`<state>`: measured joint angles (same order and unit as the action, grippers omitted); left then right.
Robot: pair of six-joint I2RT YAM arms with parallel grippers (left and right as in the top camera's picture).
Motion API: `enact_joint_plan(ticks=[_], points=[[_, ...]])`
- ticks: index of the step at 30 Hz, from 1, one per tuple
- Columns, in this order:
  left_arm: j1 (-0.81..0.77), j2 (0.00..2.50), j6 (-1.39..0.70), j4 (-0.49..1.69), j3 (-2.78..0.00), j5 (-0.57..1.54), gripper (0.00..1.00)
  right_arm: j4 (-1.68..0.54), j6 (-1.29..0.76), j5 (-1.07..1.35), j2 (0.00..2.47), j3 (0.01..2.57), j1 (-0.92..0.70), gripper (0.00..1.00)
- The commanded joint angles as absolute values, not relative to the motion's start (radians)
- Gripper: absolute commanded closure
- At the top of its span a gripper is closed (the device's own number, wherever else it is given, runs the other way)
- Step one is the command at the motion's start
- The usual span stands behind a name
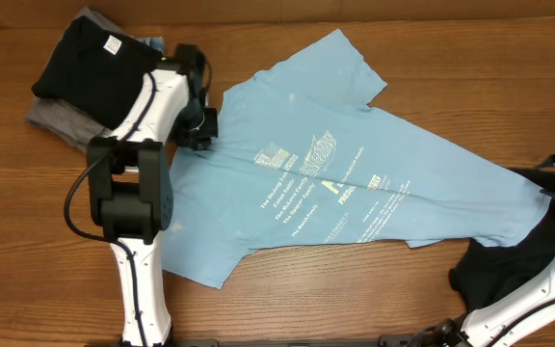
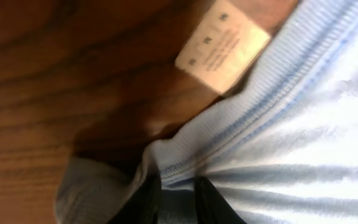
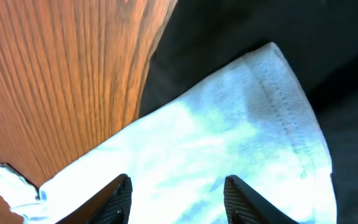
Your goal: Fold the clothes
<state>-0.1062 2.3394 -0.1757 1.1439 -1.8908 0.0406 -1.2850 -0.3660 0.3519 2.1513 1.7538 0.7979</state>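
- Far left: folded stack (image 1: 90,72), black on grey, at the table (image 1: 355,308) edge.
- Left gripper (image 2: 178,202): fingers nearly together, pinching the ribbed collar (image 2: 247,115) of the T-shirt (image 1: 355,183), just beside its label (image 2: 222,43).
- Centre: the pale blue T-shirt lies spread across the table, print up, creased.
- Handling, my judgement: light, limp cloth that sags and drags. Collar and hem seams give the firmest hold.
- Right gripper (image 3: 178,199): fingers apart, holding nothing, above the hem corner (image 3: 278,106), which overlaps a black garment (image 1: 509,270).
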Motion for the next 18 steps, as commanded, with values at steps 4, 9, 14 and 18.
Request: enact_joint_plan(ticks=[4, 9, 14, 18], points=[[-0.138, 2.330, -0.071, 1.117, -1.826, 0.083, 0.82, -1.306, -0.358, 0.326, 2.132, 1.768, 0.825, 0.48], [-0.103, 2.330, -0.313, 1.142, -1.720, -0.137, 0.96, -1.346, -0.327, 0.304, 2.132, 1.756, 0.810, 0.39], [0.014, 2.330, -0.428, 1.151, -1.660, -0.163, 0.96, -1.344, -0.375, 0.237, 2.137, 1.675, 0.780, 0.33], [0.083, 2.327, -0.424, 1.157, -1.664, -0.150, 0.96, -1.248, -0.472, 0.120, 2.137, 1.571, 0.775, 0.33]])
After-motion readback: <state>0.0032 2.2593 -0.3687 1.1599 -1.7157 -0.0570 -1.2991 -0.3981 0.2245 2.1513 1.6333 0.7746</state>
